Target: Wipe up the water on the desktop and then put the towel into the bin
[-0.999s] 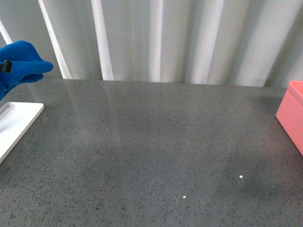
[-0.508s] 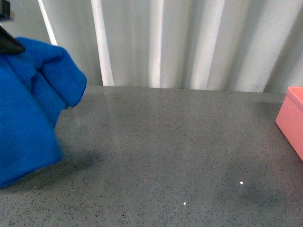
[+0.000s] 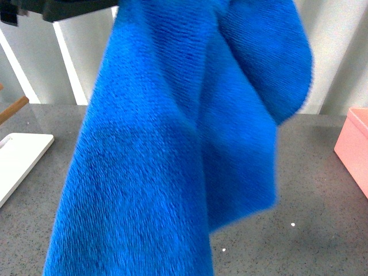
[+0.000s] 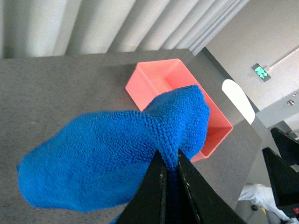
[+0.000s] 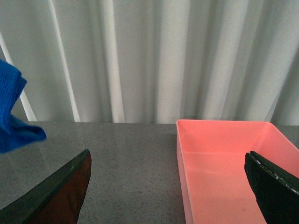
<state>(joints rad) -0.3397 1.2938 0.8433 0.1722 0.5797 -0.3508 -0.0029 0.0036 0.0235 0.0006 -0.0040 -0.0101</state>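
Observation:
The blue towel [image 3: 172, 144] hangs in the air and fills most of the front view, above the dark speckled desktop [image 3: 322, 230]. My left gripper [image 4: 169, 161] is shut on a pinched fold of the towel [image 4: 107, 154], which drapes over the desktop [image 4: 56, 88] short of the pink bin [image 4: 163, 77]. In the front view only a black part of the left arm [image 3: 63, 7] shows at the top. My right gripper [image 5: 167, 161] is open and holds nothing, low over the desktop [image 5: 131, 154] at the near wall of the bin [image 5: 224, 158]. A towel corner [image 5: 9, 112] shows far off.
The bin [image 3: 353, 144] stands at the right edge of the desktop. A flat white board [image 3: 20, 149] lies at the left edge, with a wooden stick [image 3: 11, 109] above it. Two white specks [image 3: 292, 224] sit on the desktop. A pale curtain [image 5: 149, 56] closes off the back.
The towel has swung from the far left rightward and upward across the front view, and now covers most of it. The white board shows again at the left.

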